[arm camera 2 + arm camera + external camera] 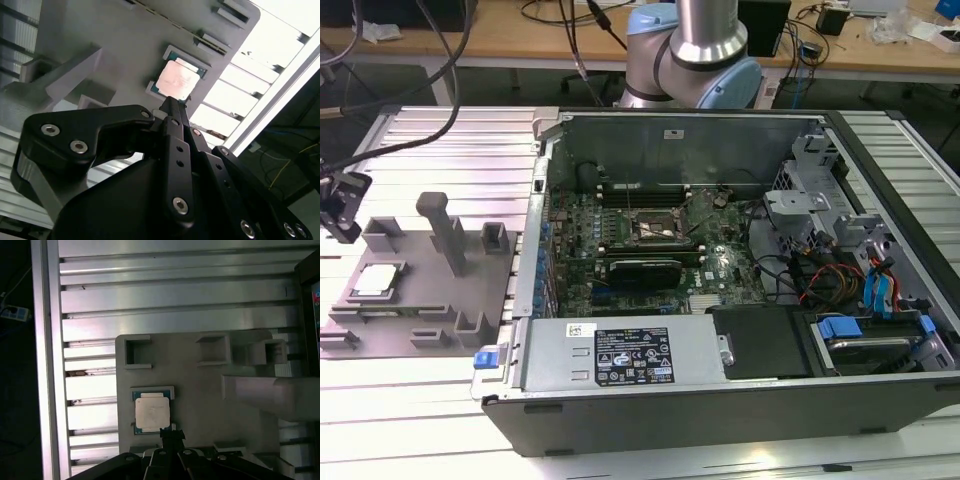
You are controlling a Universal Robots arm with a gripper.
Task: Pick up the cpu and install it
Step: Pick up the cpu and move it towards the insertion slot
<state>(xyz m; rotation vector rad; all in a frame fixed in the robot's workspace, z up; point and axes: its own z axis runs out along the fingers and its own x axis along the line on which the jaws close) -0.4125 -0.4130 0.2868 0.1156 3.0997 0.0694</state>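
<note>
Slatted aluminium table (430,135) is seen carrying two things: a grey plate (425,300) on the exterior view's left and an open case (670,135) on its right. A wooden bench (520,45) with cables is seen behind. The arm (705,40) is based at the table's far edge, behind the case.

cpu (375,280): seated flat in a shallow square pocket of the plate, metal top up, well apart from the case. The same seat is seen in both wrist views, with upright blocks of the plate around it.

Gripper (171,435): fingers are brought together into one narrow tip, no gap is seen, nothing is held. In the first wrist view the tip is lined up at the cpu's edge. In the exterior view the gripper is seen raised over the plate's left end, clear of the cpu.

Board (620,265) is laid flat in the case, with the black-framed socket (658,230) mid-board.

Writing: a black label (633,357) with white print and marks is fixed on the metal cover at the case's near edge, with a small white sticker (582,330) just beside it. No text on either can be made out. No marking can be made out on the cpu top. A blue tag (490,357) is seen at the case's near-left corner.
</note>
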